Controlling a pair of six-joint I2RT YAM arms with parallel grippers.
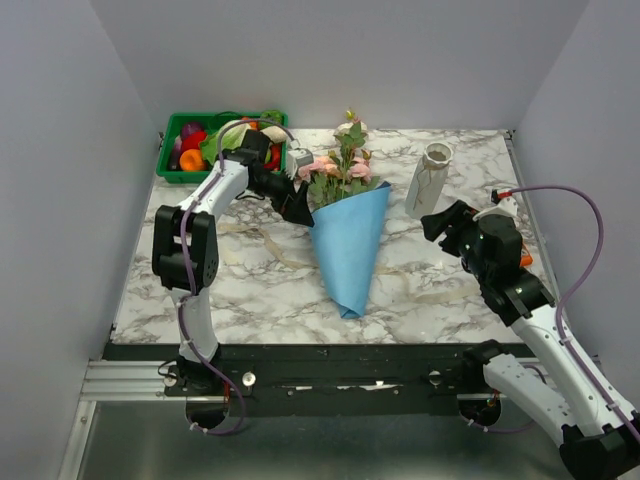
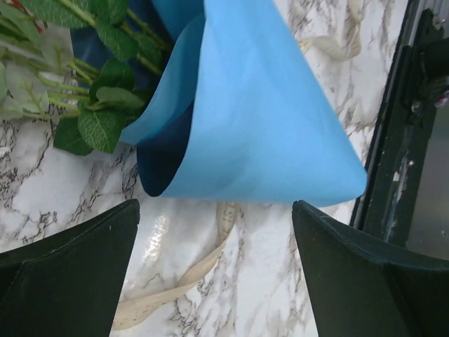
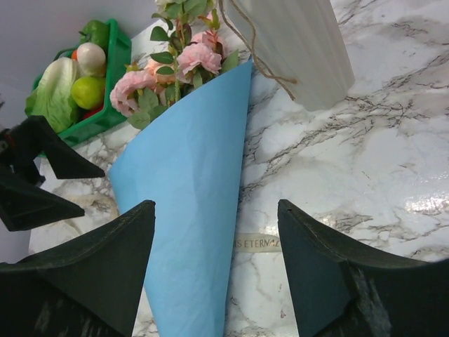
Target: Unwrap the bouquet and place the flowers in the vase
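The marble counter [image 1: 250, 290] carries everything. In the middle lies the bouquet [image 1: 350, 245], wrapped in a cone of blue paper. The cone's point faces the near edge and its open mouth faces the back. The flowers [image 1: 345, 165], pink and cream blooms with green leaves, stick out of that mouth toward the back wall.

The left arm reaches across from the left. The right arm bends in from the right side, near the vase.

A green crate [image 1: 172, 172] of toy vegetables sits in the far-left corner, well apart from the paper.

The vase [image 1: 428, 180], whitish and ribbed, stands on the counter right of the bouquet, near the cone's upper right corner but apart from it. The right wrist view shows twine hanging around it.

The left claw [image 1: 297, 205] is just beside the cone's upper left edge. In its wrist view the fingers [image 2: 77, 274] stand wide apart with nothing between them. The paper's open mouth and leafy stems lie just beyond them.

The right claw [image 1: 440, 222] is below the vase. Its fingers [image 3: 91, 274] are also spread wide and hold nothing, and the cone lies on the counter beyond them.

A beige ribbon [image 2: 189, 277] lies loose on the counter under the left claw. Another printed stretch shows beside the paper in the right wrist view.
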